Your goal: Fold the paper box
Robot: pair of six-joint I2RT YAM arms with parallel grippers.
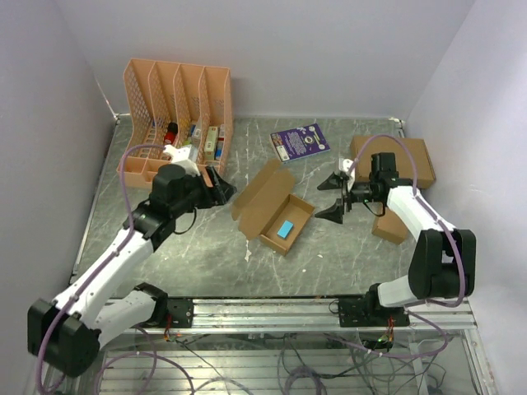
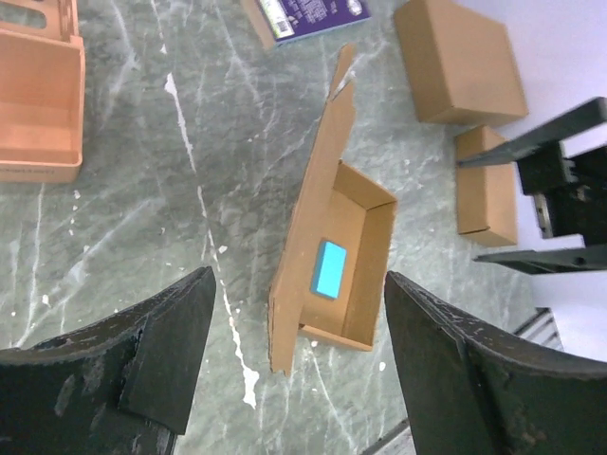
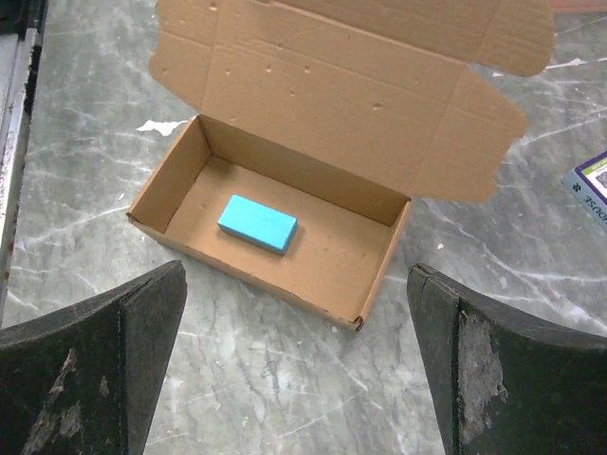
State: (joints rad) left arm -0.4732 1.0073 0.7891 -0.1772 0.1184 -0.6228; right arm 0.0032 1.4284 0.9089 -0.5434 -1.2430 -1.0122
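The paper box [image 1: 272, 206] is lying on the desk [image 1: 206, 255] between the left pincer [image 1: 226, 188] and right pincer [image 1: 332, 198], both hanging spread and empty, its lid standing open, a blue block [image 1: 286, 230] sitting inside.

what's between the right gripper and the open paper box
Nothing but bare marble tabletop lies between the right gripper and the paper box; the top view shows this best, and the right wrist view agrees.

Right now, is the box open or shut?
Open: the box has its lid raised behind it, and the blue block inside lies uncovered.
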